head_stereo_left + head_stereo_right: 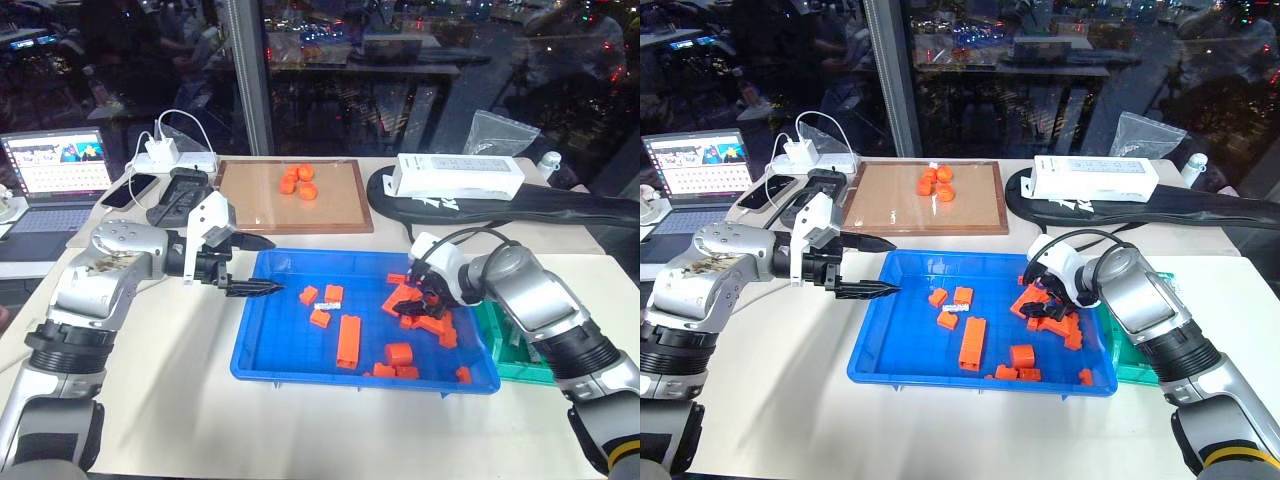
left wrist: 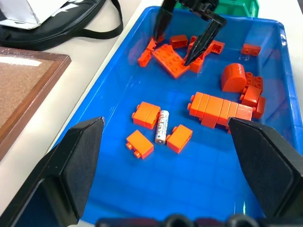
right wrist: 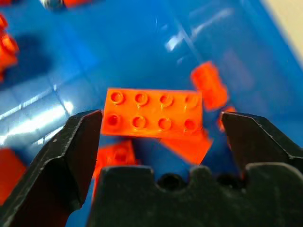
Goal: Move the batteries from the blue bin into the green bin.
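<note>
1. We see the left gripper with fingers spread apart, empty, hanging at the blue bin's left rim.
2. One battery lies between small orange blocks mid-bin, apart from both grippers.
3. The right gripper, jaws wide, empty, hovers over an orange plate beside the green bin.

head cameras look down over the blue bin; wrist cameras peer closely inside it.

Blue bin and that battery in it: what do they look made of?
Blue bin: looks like glossy moulded plastic, with light glare on its floor. Battery: probably a metal cell in a pale printed wrapper, with a duller end cap; the wrapper's material is unclear.
</note>
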`<state>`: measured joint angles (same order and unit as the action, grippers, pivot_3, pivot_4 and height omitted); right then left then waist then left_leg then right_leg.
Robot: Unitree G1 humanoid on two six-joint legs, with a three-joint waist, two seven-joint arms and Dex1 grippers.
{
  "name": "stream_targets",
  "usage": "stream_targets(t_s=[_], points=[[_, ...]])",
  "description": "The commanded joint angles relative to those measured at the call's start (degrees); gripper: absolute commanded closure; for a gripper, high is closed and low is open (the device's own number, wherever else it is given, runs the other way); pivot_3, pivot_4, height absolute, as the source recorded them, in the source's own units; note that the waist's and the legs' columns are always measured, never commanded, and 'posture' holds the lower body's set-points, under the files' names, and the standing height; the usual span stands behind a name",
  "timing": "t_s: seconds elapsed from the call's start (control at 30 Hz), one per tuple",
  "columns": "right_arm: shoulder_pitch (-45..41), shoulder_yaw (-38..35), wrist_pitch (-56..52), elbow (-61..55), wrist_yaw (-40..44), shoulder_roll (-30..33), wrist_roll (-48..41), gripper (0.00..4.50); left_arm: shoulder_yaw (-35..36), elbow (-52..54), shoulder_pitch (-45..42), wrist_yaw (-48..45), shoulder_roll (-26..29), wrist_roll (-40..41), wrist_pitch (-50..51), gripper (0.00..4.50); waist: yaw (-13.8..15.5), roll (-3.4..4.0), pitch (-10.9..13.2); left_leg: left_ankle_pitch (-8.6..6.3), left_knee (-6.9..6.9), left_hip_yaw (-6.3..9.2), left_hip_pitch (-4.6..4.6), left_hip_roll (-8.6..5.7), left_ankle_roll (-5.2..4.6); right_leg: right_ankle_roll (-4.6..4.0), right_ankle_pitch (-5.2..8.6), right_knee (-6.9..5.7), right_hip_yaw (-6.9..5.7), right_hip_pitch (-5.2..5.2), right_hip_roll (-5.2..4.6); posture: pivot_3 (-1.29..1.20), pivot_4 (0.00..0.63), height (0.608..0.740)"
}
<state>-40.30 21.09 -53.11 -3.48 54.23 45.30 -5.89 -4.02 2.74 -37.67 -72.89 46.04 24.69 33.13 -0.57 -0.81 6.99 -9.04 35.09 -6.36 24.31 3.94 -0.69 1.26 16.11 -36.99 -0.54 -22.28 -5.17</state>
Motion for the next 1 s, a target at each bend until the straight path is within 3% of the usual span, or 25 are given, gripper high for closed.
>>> stream_targets(t_s=[0.03,0.2,0.33,0.5,0.6,0.73,1.0], points=[[-2.3,-3.3,-0.2,-2.3,-1.1,-0.7,-0.6,0.03,0.3,0.3,-1.3,-0.6,0.4,-0.1,-1.2,0.0,-0.1,0.0,0.0,0.0,0.0,0.0,0.0,0.0,0.0,0.0,0.0,0.0,0.0,0.0,0.01,0.0,0.15,0.693],[-4.7,-3.6,-1.5,-3.6,-2.6,-6.5,-2.1,0.03,0.2,0.0,-1.5,-0.7,0.3,-0.3,-1.4,0.0,-0.2,0.0,0.0,0.0,0.0,0.03,-0.01,0.02,0.0,0.0,0.0,-0.01,0.0,0.0,0.04,0.0,0.15,0.693],[-6.8,0.5,1.2,-2.1,-2.8,-13.2,-2.0,0.03,0.1,0.5,-0.9,-0.7,1.1,-0.8,-1.5,0.0,-0.1,0.0,0.0,0.0,0.0,0.02,0.01,0.01,0.0,0.0,0.0,-0.01,-0.01,0.01,0.02,0.0,0.15,0.693],[-7.9,4.7,5.1,0.7,-0.7,-15.5,-0.5,0.03,0.5,0.9,-0.2,-0.6,1.7,-0.8,-1.3,0.0,0.2,0.0,0.0,0.0,0.02,0.03,0.03,-0.01,0.0,0.0,0.0,-0.02,-0.06,0.01,-0.01,0.0,0.15,0.693],[-8.4,6.0,5.2,0.6,1.8,-16.4,-1.7,0.73,0.7,1.5,0.3,-0.3,2.0,-0.6,-1.0,0.0,0.3,0.0,0.0,0.0,0.06,0.01,0.03,-0.02,0.0,0.01,0.0,-0.01,-0.06,0.02,-0.04,0.0,0.15,0.693],[-8.7,7.6,7.2,1.5,2.8,-16.6,-0.2,2.06,1.2,2.0,0.9,-0.1,2.4,-0.4,-0.6,0.0,0.1,0.0,0.0,0.0,0.04,0.02,0.03,0.01,0.0,0.0,0.0,-0.04,-0.06,0.01,0.0,0.0,0.15,0.693],[-9.6,9.0,12.2,8.6,3.7,-18.2,2.3,2.06,1.1,2.8,1.5,0.4,2.4,-0.1,-0.3,0.0,-0.1,0.0,0.0,0.0,0.04,0.01,0.01,0.01,0.0,0.0,0.0,-0.05,-0.06,0.01,0.0,0.0,0.15,0.693]])
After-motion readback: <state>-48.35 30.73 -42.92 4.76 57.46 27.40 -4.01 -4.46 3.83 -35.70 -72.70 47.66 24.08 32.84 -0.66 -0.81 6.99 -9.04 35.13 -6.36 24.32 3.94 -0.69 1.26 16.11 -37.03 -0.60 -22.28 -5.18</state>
